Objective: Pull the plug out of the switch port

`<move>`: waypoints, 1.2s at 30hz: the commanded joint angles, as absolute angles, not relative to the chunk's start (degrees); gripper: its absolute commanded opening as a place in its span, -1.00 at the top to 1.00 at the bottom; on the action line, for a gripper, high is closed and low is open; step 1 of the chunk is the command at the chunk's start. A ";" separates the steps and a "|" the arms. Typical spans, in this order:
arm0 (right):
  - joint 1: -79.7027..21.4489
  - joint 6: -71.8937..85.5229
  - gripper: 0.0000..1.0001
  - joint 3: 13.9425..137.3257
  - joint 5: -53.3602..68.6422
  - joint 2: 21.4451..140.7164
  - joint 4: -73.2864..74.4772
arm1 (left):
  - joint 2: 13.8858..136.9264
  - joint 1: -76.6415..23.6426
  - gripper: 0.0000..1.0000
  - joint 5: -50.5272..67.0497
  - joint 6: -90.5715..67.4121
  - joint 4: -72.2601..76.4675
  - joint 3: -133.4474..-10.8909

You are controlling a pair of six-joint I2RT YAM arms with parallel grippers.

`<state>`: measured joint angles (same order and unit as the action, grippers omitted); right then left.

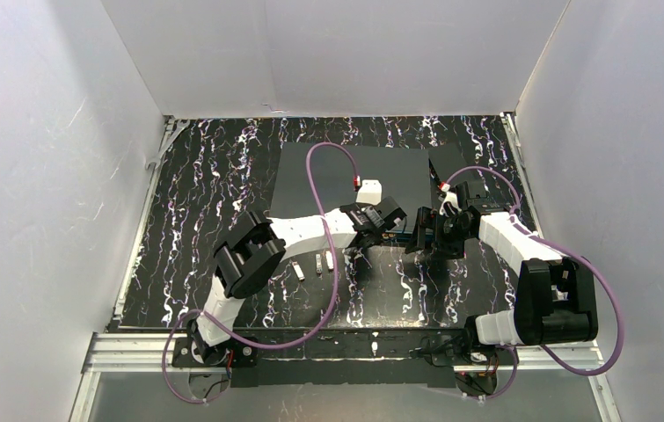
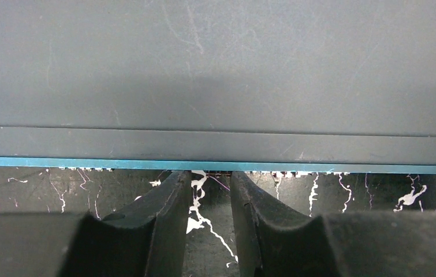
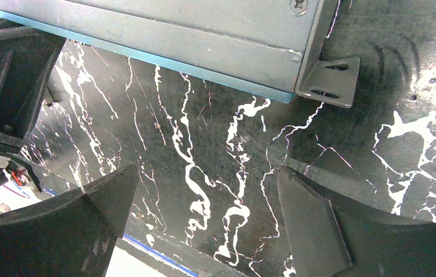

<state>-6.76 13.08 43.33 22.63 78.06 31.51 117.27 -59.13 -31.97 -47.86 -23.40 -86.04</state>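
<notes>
on marbled table [image 1: 214, 176], flat grey switch [image 1: 398, 171], teal edge

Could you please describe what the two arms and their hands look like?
Both the left arm and the right arm have white links joined by bulky black joint housings. A thin purple cable loops along each one. The left hand and the right hand have matte black, wedge-shaped fingers, with no markings that I can see.

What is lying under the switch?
The switch lies flat on the black marbled table; its corner bracket rests there too. Anything beneath its body is covered. The left tool stands slightly open at its teal edge.
</notes>
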 commanded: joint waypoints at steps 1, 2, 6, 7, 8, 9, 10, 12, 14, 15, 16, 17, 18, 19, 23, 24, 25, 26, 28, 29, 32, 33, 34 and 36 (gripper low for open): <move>-6.51 12.22 -1.00 43.24 22.94 77.87 31.10 | 117.52 -56.96 0.45 -37.06 -49.59 -22.31 -87.52; -6.50 12.22 -1.00 43.24 22.94 77.87 31.05 | 117.37 -56.76 0.47 -36.67 -49.36 -21.30 -87.00; -6.53 12.22 -1.00 43.24 22.94 77.92 31.03 | 117.23 -56.62 0.53 -35.97 -48.83 -19.79 -86.35; -6.51 12.26 -1.00 43.24 22.96 77.92 31.03 | 117.35 -56.65 0.55 -35.76 -48.68 -19.78 -86.41; -6.50 12.27 -1.00 43.24 22.96 77.88 31.07 | 117.47 -56.63 0.58 -35.55 -48.40 -19.78 -86.48; -6.50 12.22 -1.00 43.24 22.96 77.87 31.03 | 117.63 -56.65 0.62 -35.37 -48.24 -19.82 -86.55; -6.50 12.22 -1.00 43.17 23.04 77.87 31.03 | 117.68 -56.61 0.68 -35.34 -48.24 -20.04 -86.63; -6.50 12.22 -1.00 43.18 23.03 77.92 30.96 | 117.66 -56.62 0.84 -35.26 -48.19 -20.21 -86.49; -6.55 12.22 -1.00 43.15 23.13 77.87 30.94 | 117.60 -56.61 1.00 -35.00 -47.89 -20.30 -86.38; -6.51 12.22 -1.00 43.15 23.13 77.87 30.95 | 117.55 -56.66 1.00 -34.90 -47.85 -20.53 -86.43; -6.55 12.22 -1.00 43.15 23.16 77.95 30.94 | 117.49 -56.68 1.00 -34.82 -47.62 -20.56 -86.31; -6.54 12.22 -1.00 43.15 23.12 77.96 30.94 | 117.34 -56.69 1.00 -34.75 -47.41 -20.57 -86.16; -6.55 12.24 -1.00 43.15 23.13 77.96 30.94 | 117.10 -56.81 1.00 -34.98 -47.50 -20.52 -85.90; -6.51 12.22 -1.00 43.15 23.12 77.96 30.93 | 116.73 -56.86 1.00 -35.37 -47.70 -20.53 -85.57; -6.53 12.22 -1.00 43.07 23.14 77.96 30.79 | 115.72 -57.67 1.00 -36.79 -47.35 -20.52 -84.51; -6.55 12.22 -1.00 43.12 23.14 77.96 30.76 | 115.56 -58.06 1.00 -36.94 -47.00 -20.48 -84.34; -6.52 12.22 -1.00 43.11 23.12 78.00 30.76 | 115.43 -58.29 1.00 -37.18 -46.80 -20.55 -84.17; -6.51 12.22 -1.00 43.10 23.12 77.97 30.76 | 115.22 -58.61 1.00 -37.47 -46.83 -20.56 -83.93; -6.51 12.23 -1.00 43.07 23.12 77.98 30.76 | 114.76 -59.33 1.00 -38.01 -47.01 -20.57 -83.19; -6.51 12.22 -1.00 43.07 23.12 78.01 30.76 | 114.52 -59.63 1.00 -37.99 -47.31 -20.57 -82.77; -6.50 12.22 -1.00 43.07 23.24 77.96 30.76 | 113.65 -60.39 1.00 -37.86 -48.50 -20.65 -81.26; -6.50 12.24 -1.00 43.07 23.21 77.96 30.76 | 113.43 -60.49 1.00 -37.69 -48.72 -20.72 -80.84; -6.50 12.22 -1.00 43.07 23.20 77.96 30.76 | 113.26 -60.65 1.00 -37.56 -48.82 -20.99 -80.71; -6.55 12.24 -1.00 43.07 23.28 77.96 30.76 | 112.92 -60.90 1.00 -37.53 -49.17 -21.86 -80.49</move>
